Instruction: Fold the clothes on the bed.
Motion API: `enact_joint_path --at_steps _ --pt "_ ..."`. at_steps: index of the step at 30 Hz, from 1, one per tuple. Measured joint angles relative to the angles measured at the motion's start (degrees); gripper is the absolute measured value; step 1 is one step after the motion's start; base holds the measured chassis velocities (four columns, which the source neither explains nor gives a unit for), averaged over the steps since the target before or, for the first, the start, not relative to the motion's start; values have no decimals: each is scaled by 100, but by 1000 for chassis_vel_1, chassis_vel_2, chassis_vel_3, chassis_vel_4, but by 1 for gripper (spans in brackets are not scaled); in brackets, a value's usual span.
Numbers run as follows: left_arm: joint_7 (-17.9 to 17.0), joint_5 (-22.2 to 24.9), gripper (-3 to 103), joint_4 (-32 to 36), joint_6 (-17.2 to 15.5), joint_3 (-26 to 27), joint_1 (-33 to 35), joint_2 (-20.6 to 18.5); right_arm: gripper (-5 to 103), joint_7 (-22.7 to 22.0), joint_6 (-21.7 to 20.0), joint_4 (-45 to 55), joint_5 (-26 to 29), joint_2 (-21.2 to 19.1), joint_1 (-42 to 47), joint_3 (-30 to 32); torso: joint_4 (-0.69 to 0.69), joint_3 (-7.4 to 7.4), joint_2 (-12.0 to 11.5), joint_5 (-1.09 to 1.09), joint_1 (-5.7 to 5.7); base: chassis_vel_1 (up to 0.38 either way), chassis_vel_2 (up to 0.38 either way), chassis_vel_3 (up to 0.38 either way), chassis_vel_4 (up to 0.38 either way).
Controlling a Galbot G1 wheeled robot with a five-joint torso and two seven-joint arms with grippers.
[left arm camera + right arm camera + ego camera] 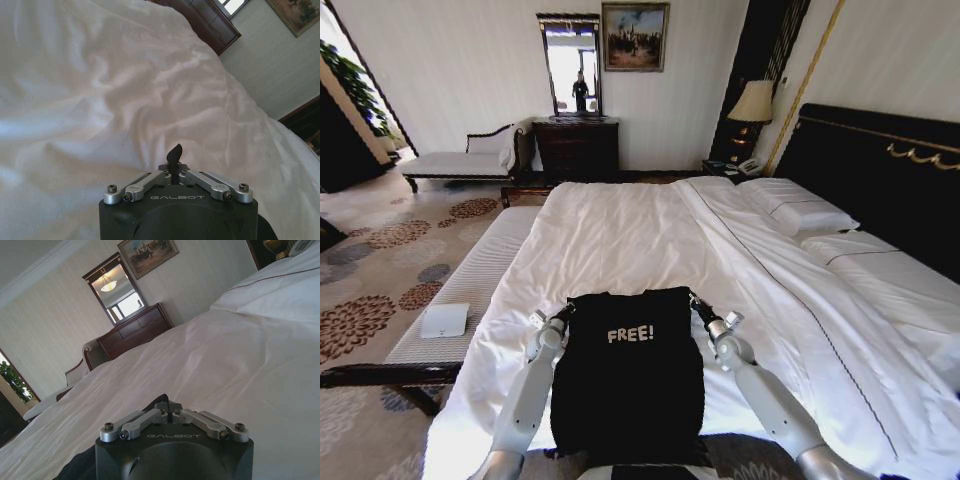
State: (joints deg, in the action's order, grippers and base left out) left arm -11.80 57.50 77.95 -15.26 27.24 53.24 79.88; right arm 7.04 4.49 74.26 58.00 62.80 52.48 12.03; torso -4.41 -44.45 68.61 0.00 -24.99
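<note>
T-shirt (628,375), black, with "FREE!" in white on the chest, lies spread between our two arms at the near edge of the bed (620,240), its top corners held and its lower part toward us. We see our left gripper (563,312) at the shirt's upper left corner and our right gripper (698,308) at the upper right corner. In the left wrist view the left gripper's fingers are pressed together, with a small tuft of black cloth (174,154) pinched between the tips and sticking up. In the right wrist view the right gripper's fingers are likewise pressed together, meeting on a dark fold of the shirt (155,402). Both gripper bodies carry the word "GALBOT" in pale letters.

Under the shirt the bed's white sheet lies lightly wrinkled. Two white pillows (798,212) rest at the far right against a tall dark headboard (880,160) with gold trim. A pale bench (470,290) runs just beside the bed on our left, and a small white box (445,320) lies on it. The floor has a carpet (380,270) with brown flower shapes. Against the far wall stands a dark dresser (576,148) with a mirror (571,65) above it and a framed painting (635,36) beside the mirror. A chaise (460,160) sits to the left of the dresser, and a lamp (752,105) stands on a nightstand near the headboard.
</note>
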Motion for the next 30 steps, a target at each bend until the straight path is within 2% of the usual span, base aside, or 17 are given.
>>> enact_joint_path --at_steps 5,8,11,13,17,20,23,30 --pt "5 241 1 546 -10 -26 71 -286 0 -165 -14 457 151 -269 50 -13 0 0 0 0 0 0 0 0 0" --pt "19 566 1 1172 -58 -55 117 -669 0 -316 -75 980 405 -599 69 -13 0 1 0 0 1 0 0 0 0" --pt "31 681 1 1380 -69 -60 115 -804 0 -356 -98 1158 501 -724 44 -22 -1 1 0 0 1 0 0 0 0" --pt "22 956 1 1809 -89 -84 12 -1097 0 -400 -123 1469 708 -955 -98 -84 -1 1 0 0 1 0 0 0 0" --pt "-17 1256 1 2047 -118 -134 -240 -1378 0 -410 -125 1633 926 -1162 -485 -252 -1 0 0 1 1 0 0 0 0" --pt "-49 1369 1 2042 -130 -177 -462 -1501 0 -412 -125 1622 1089 -1243 -870 -407 0 1 0 0 1 0 0 0 0" --pt "-86 1516 1 1749 -133 -346 -1000 -1657 0 -409 -107 1310 1333 -1283 -1614 -812 1 0 0 -1 0 0 0 0 0" --pt "-53 1563 1 1111 -86 -677 -1649 -1674 0 -372 -42 669 1315 -1106 -2253 -1395 -1 -1 -1 1 -2 0 0 0 0"
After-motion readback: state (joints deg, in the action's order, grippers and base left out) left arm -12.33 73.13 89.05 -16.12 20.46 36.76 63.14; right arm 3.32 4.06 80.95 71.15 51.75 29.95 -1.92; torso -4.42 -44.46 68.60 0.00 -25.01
